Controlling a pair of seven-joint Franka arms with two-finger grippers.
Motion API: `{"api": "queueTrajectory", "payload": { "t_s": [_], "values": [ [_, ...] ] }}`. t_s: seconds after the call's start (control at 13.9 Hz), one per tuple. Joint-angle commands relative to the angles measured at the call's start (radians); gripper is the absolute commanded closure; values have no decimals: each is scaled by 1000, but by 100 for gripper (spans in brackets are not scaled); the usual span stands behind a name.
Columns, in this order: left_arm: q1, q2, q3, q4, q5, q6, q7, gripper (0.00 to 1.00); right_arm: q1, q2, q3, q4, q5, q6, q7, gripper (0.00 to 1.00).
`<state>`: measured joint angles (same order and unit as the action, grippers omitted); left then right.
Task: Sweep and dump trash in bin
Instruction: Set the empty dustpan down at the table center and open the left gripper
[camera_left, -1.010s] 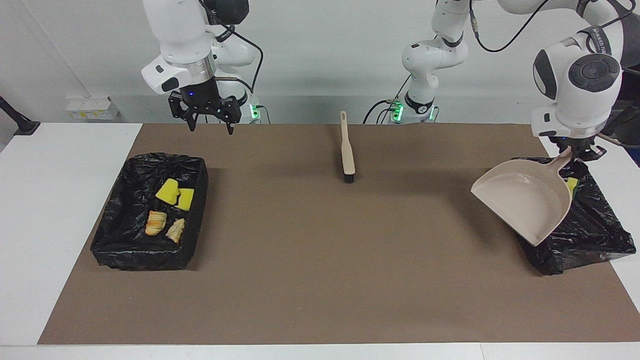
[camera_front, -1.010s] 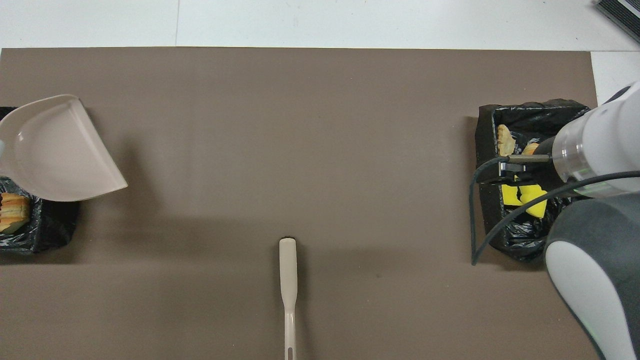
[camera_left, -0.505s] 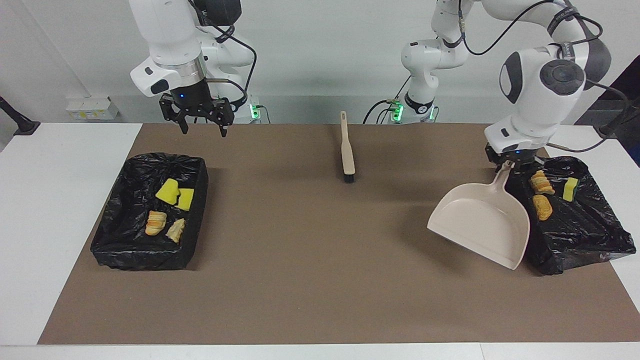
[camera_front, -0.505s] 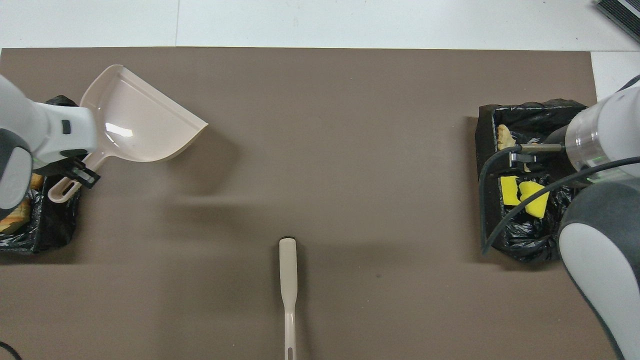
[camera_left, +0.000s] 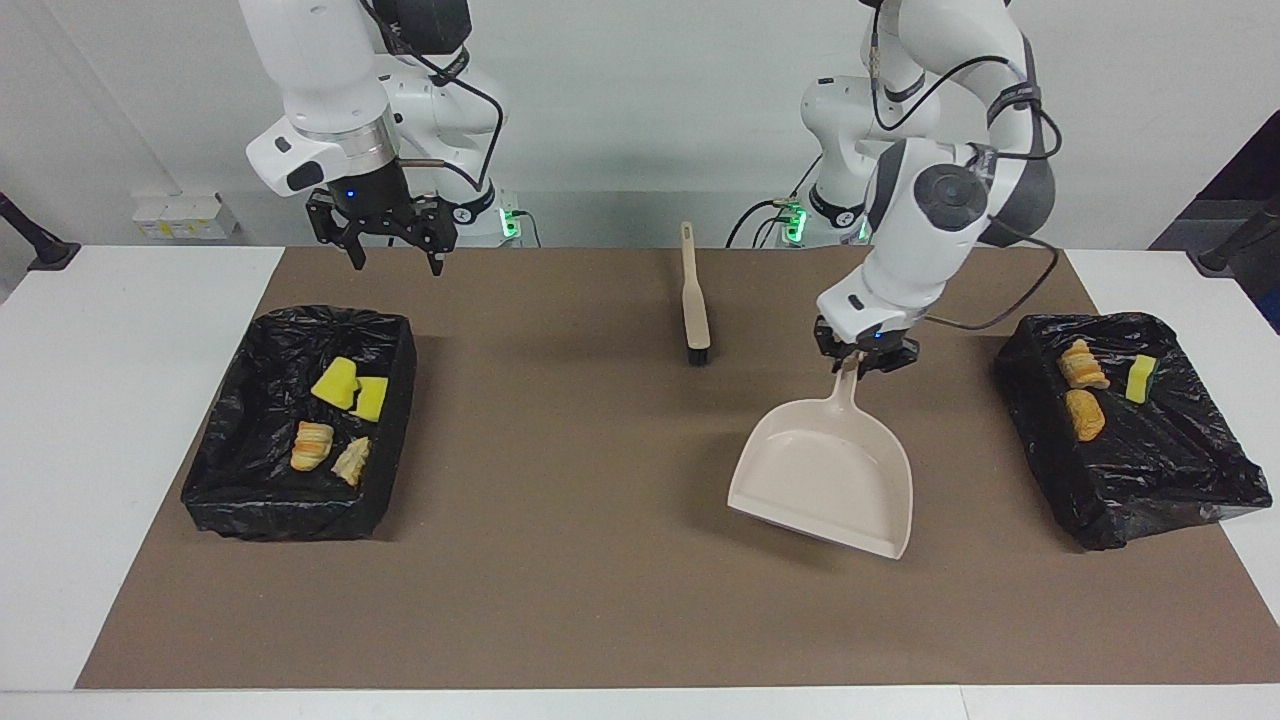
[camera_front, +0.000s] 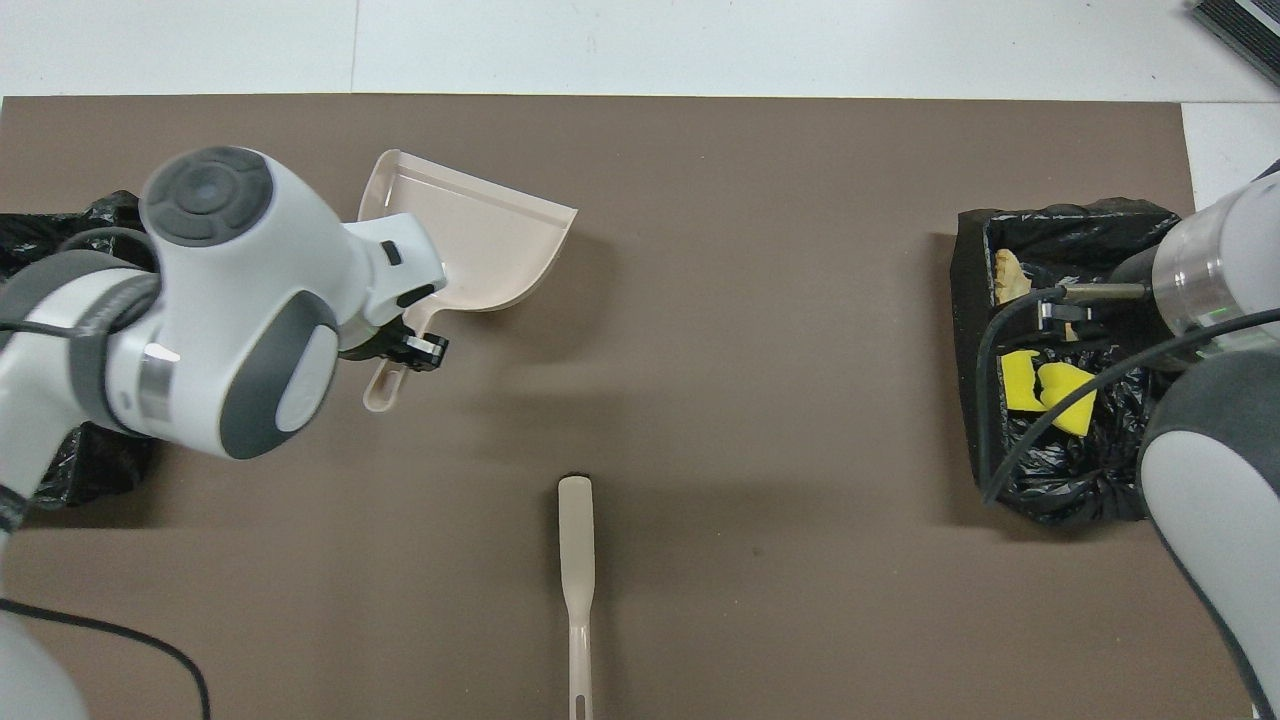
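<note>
My left gripper (camera_left: 860, 364) is shut on the handle of the beige dustpan (camera_left: 825, 480), which it holds over the brown mat, mouth pointing away from the robots; the pan looks empty. The dustpan also shows in the overhead view (camera_front: 480, 235). The trash lies in two black-lined bins. The bin at the right arm's end (camera_left: 230, 440) holds two yellow sponge bits (camera_left: 340, 384) and two bread lumps (camera_left: 312, 445). The bin at the left arm's end (camera_left: 1180, 470) holds two bread lumps (camera_left: 1085, 414) and a yellow sponge bit (camera_left: 1138, 378). My right gripper (camera_left: 396, 258) is open and empty, in the air beside its bin.
A beige brush (camera_left: 694, 300) lies on the mat (camera_left: 600, 600) near the robots at the table's middle, bristles pointing away from them; it also shows in the overhead view (camera_front: 576, 545). White table (camera_left: 120, 400) borders the mat at both ends.
My left arm has carried the dustpan from over the bin at its end toward the table's middle, uncovering that bin's trash. My right gripper has drifted slightly toward its own end.
</note>
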<state>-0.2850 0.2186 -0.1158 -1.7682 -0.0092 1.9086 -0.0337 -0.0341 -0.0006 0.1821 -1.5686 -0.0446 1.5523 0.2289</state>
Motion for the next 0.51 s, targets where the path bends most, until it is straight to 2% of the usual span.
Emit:
{"api": "queueTrajectory", "payload": {
  "t_s": [0.0,0.14,0.29,0.36,0.43],
  "values": [
    [-94,57,21,-13,-43,107,-124,100,-23,10,7,12,5,0,-48,0],
    [-149,82,19,-28,-54,159,-194,100,-23,8,7,9,5,0,-48,0],
    [-195,73,21,-77,-71,243,-328,100,-23,8,7,9,11,2,-46,0],
    [-200,73,21,-74,-71,231,-369,93,-23,8,7,9,11,2,-45,0],
    [-198,73,21,-71,-71,227,-376,48,-23,8,7,9,11,2,-43,0]
  ]
}}
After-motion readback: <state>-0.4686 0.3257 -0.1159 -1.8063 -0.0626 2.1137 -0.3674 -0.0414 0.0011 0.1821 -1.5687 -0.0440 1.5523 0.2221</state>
